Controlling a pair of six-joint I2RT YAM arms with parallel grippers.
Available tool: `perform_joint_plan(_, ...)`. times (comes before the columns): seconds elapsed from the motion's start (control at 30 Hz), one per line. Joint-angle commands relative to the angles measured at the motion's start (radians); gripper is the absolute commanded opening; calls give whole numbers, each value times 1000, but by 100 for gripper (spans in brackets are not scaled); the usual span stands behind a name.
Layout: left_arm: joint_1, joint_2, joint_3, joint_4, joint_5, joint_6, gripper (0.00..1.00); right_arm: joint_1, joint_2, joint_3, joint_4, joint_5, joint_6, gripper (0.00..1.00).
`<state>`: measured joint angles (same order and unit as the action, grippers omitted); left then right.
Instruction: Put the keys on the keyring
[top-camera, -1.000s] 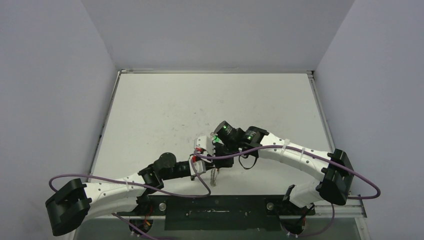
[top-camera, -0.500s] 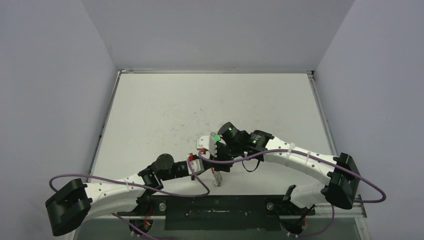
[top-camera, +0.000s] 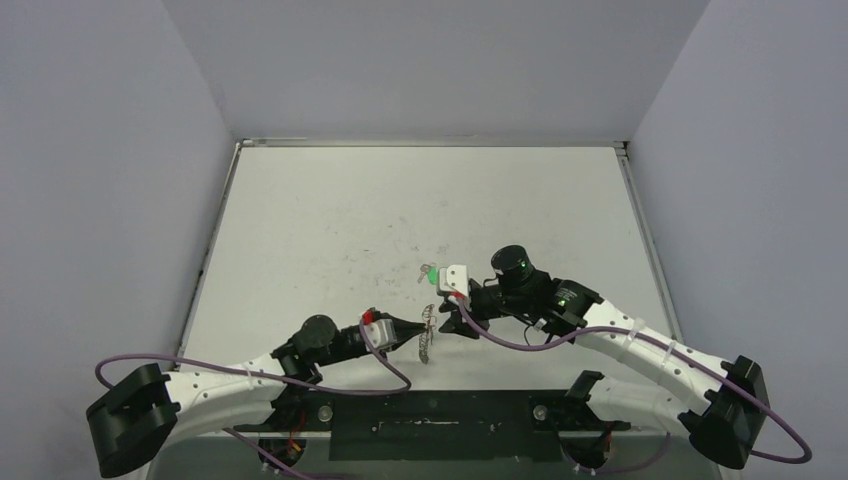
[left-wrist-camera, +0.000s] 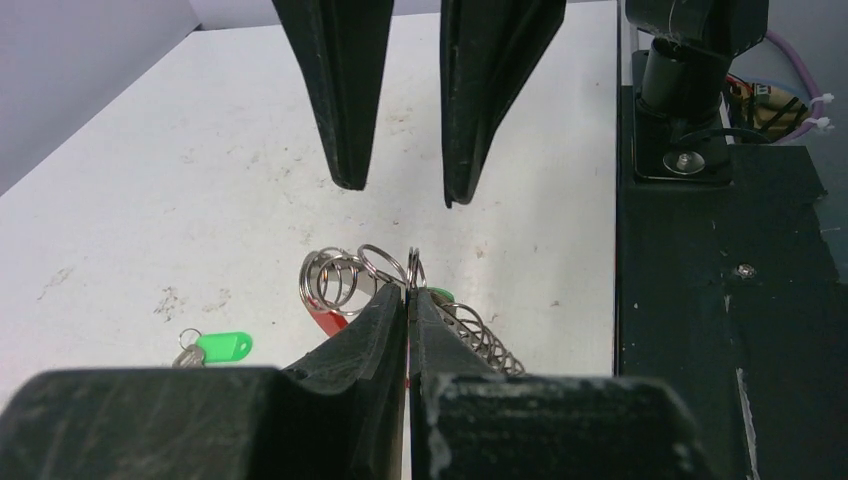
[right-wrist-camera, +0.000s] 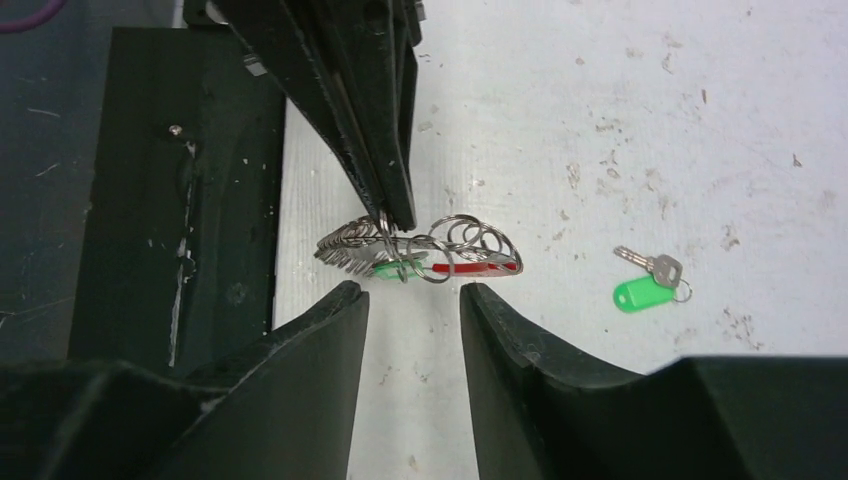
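Observation:
The keyring (top-camera: 428, 336), a loop of silvery coils with a red segment (right-wrist-camera: 476, 267), hangs well above the table near its front edge. My left gripper (top-camera: 416, 329) is shut on it, pinching one coil (left-wrist-camera: 412, 272) at the fingertips. A small green tag (right-wrist-camera: 386, 269) sits among the coils. The loose keys (top-camera: 431, 270), silver with a green tag (right-wrist-camera: 643, 293), lie on the table just beyond the ring and also show in the left wrist view (left-wrist-camera: 220, 346). My right gripper (top-camera: 452, 318) is open and empty, facing the ring from the right, fingertips (right-wrist-camera: 350, 300) just short of it.
The black base plate (top-camera: 430, 420) runs along the near table edge, right beside the ring (left-wrist-camera: 720, 300). Purple cables (top-camera: 390, 372) loop from both arms. Grey walls enclose the white table (top-camera: 400, 200) on three sides.
My right arm has drawn back to the right and higher, uncovering the loose keys on the table. My left gripper has shifted slightly with the ring still in it.

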<state>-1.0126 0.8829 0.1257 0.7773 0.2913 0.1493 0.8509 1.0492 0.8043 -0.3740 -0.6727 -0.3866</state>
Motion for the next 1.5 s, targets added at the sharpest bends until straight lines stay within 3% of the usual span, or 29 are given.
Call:
perform_joint_plan(0.0, -3, -25, -3, 130, -16, -34, 0, -1, -37, -40, 135, -121, -24, 37)
perform_joint_plan(0.23, -3, -42, -11, 133, -21, -44, 0, -1, -43, -79, 215, -162, -9, 25)
perform_joint_plan(0.47, -3, -44, -12, 132, -20, -47, 0, -1, -5, -82, 274, -117, 44, 27)
perform_joint_plan(0.83, -3, -40, -11, 133, -24, -48, 0, 2, 42, -89, 298, -172, 47, 26)
perform_joint_plan(1.1, -3, -41, -9, 132, -23, -49, 0, 2, 56, -76, 276, -180, 29, 0)
perform_joint_plan(1.33, -3, -60, -7, 97, -39, -44, 0, 4, 58, -30, 176, -146, 13, 0)
perform_joint_plan(1.47, -3, -95, -2, 29, -70, -38, 26, 17, 70, 35, 53, -68, -6, 0)
